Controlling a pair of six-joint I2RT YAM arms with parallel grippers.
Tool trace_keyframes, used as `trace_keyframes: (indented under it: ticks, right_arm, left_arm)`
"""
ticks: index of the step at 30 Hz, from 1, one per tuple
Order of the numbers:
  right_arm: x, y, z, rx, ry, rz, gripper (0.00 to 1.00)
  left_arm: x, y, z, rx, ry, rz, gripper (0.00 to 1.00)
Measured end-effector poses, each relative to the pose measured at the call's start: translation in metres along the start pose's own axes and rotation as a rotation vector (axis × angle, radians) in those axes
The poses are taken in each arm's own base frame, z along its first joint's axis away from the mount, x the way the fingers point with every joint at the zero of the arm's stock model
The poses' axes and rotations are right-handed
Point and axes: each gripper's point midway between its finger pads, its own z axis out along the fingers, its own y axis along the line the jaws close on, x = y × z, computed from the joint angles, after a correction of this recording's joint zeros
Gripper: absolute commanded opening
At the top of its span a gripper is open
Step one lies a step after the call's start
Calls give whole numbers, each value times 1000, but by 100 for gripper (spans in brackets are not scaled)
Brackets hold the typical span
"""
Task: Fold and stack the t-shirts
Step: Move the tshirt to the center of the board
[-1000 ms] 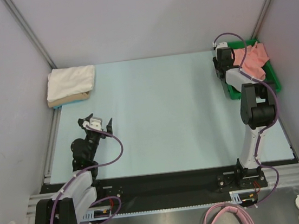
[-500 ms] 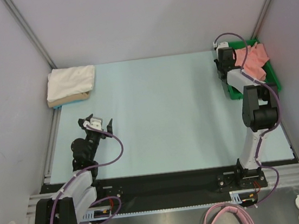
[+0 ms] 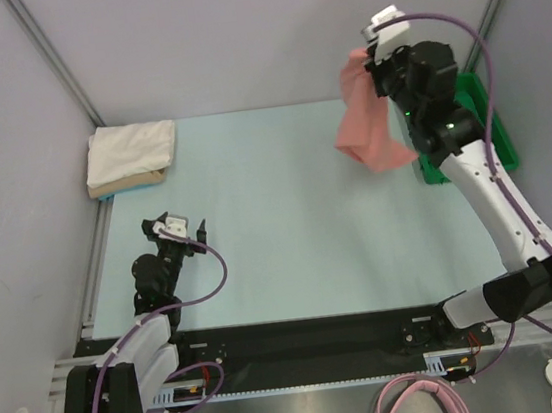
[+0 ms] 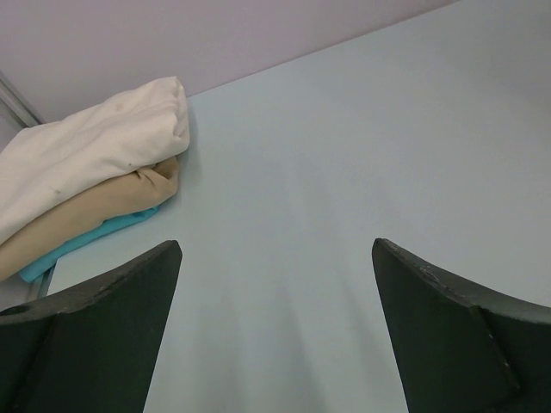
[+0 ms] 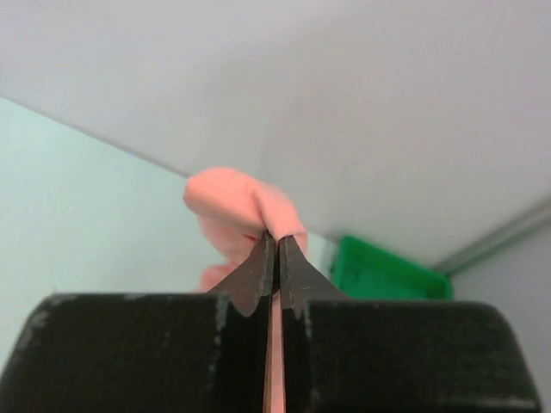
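A salmon-pink t-shirt (image 3: 367,123) hangs bunched in the air over the table's far right part, left of the green tray. My right gripper (image 3: 371,62) is raised high and shut on the top of this t-shirt (image 5: 237,206); its jaws are pinched together with pink cloth between them. A folded stack lies at the far left corner, a white t-shirt (image 3: 128,151) on top of a tan t-shirt (image 3: 127,183). My left gripper (image 3: 174,229) stands open and low at the near left, empty, with the stack (image 4: 82,159) ahead and left of it.
The bright green tray (image 3: 487,135) sits at the right edge, partly behind the right arm. A bit of turquoise cloth (image 4: 82,248) shows under the tan t-shirt. Grey walls and metal frame posts close in the pale blue table (image 3: 288,225).
My right gripper shut on the salmon-pink t-shirt in the tray, then lifted it up and to the left, out of the tray. The left arm hardly moved.
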Motion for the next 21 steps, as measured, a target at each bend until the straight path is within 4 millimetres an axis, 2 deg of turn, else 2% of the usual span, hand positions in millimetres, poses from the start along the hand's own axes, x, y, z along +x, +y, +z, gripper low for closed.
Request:
trace_keyframes:
  ticks: [1, 2, 5, 7, 9, 11, 12, 14, 16, 19, 21]
  right_arm:
    - [-20, -3, -6, -36, -59, 37, 0]
    - [-31, -12, -12, -53, -94, 71, 0]
    - [-43, -26, -27, -107, -127, 137, 0]
    - [-53, -16, -34, -187, -148, 160, 0]
    - [-59, 5, -41, -289, -163, 177, 7]
    - [-54, 26, -46, -373, -159, 193, 35]
    - [-45, 35, -47, -398, -148, 193, 63]
    - [-13, 49, -43, -418, -95, 186, 68]
    - [38, 64, -31, -421, 16, 167, 66]
    - [141, 91, -17, -430, 241, 111, 62]
    - [207, 110, -28, -462, 381, 53, 58]
  left_arm:
    - [0, 1, 0, -6, 1, 1, 98]
    - [0, 2, 0, -9, 2, 1, 98]
    - [2, 3, 0, -17, 7, 2, 98]
    - [6, 3, 0, -16, 23, 0, 97]
    - [13, 2, 2, -12, 46, -3, 97]
    - [18, 1, 3, -8, 69, -3, 97]
    - [19, 1, 3, -7, 74, -3, 97]
    - [19, 1, 4, -8, 73, -2, 97]
    - [18, 1, 4, -8, 71, -1, 97]
    - [16, 2, 4, -10, 64, 1, 97]
    - [15, 2, 4, -10, 60, 1, 97]
